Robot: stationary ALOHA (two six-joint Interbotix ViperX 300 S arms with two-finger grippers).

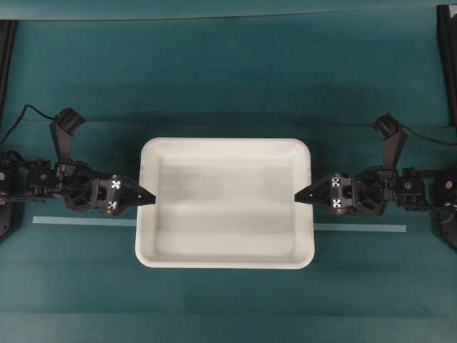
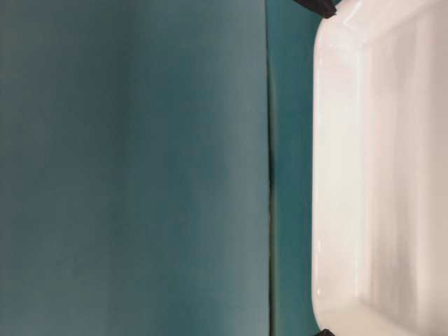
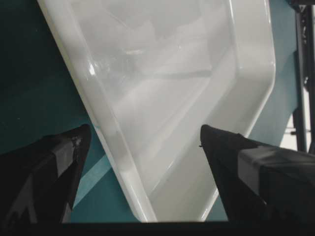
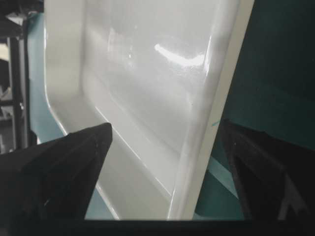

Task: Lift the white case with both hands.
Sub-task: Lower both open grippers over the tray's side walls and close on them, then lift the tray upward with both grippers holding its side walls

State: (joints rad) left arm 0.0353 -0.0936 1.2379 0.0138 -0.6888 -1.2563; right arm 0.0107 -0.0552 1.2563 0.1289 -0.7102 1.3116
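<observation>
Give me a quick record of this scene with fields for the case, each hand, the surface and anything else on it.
case: white case, empty, mid-table
left hand: left hand at the case's left rim, fingers open, one either side of the rim
right hand: right hand at the opposite rim, fingers open, straddling it
surface: teal table cover
other: pale tape strip passing under the case
</observation>
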